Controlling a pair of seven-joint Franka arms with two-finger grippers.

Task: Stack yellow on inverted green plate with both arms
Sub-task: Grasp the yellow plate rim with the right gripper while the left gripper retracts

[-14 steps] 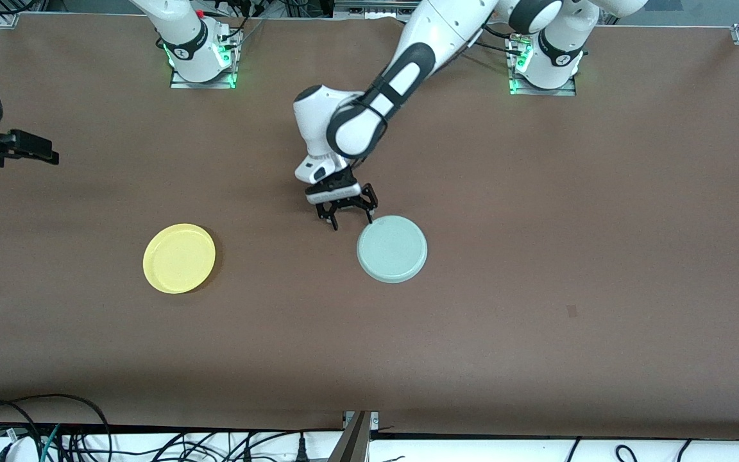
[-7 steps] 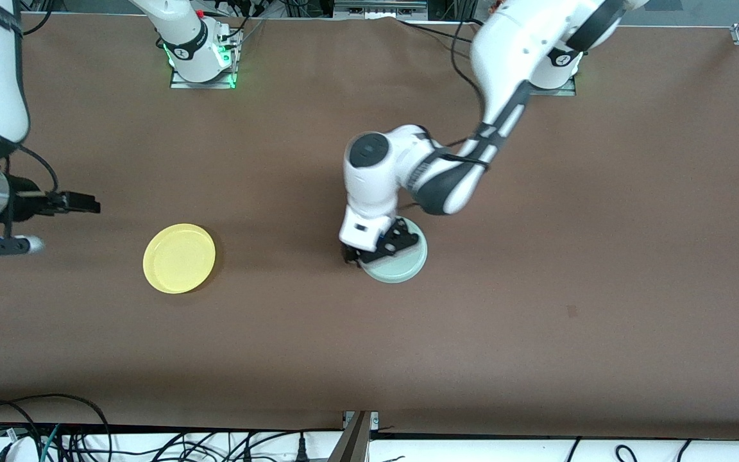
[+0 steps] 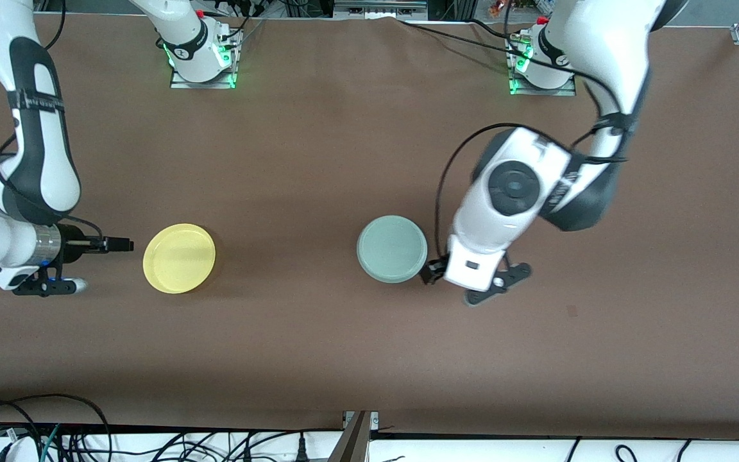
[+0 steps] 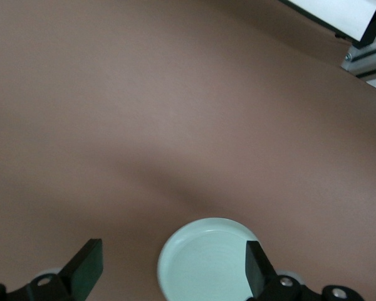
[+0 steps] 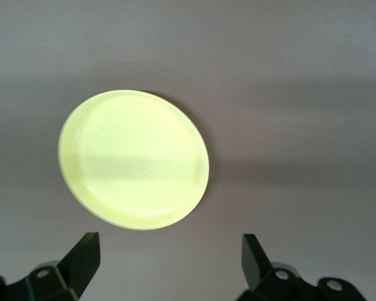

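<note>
Here the round pale mint-green plastic plate (image 3: 392, 249) lies upside down on the brown desk (image 3: 344, 346) near its middle, and the round bright yellow plastic plate (image 3: 179, 258) lies rim up, well apart from it toward the right arm's end. The left gripper (image 4: 172, 266) is high up just beside the green plate, on the side of the left arm's end, with its fingers (image 4: 86, 267) spread apart and holding nothing. The right gripper (image 5: 169, 257) is near the yellow plate, its fingers (image 5: 83, 258) also wide apart and empty.
</note>
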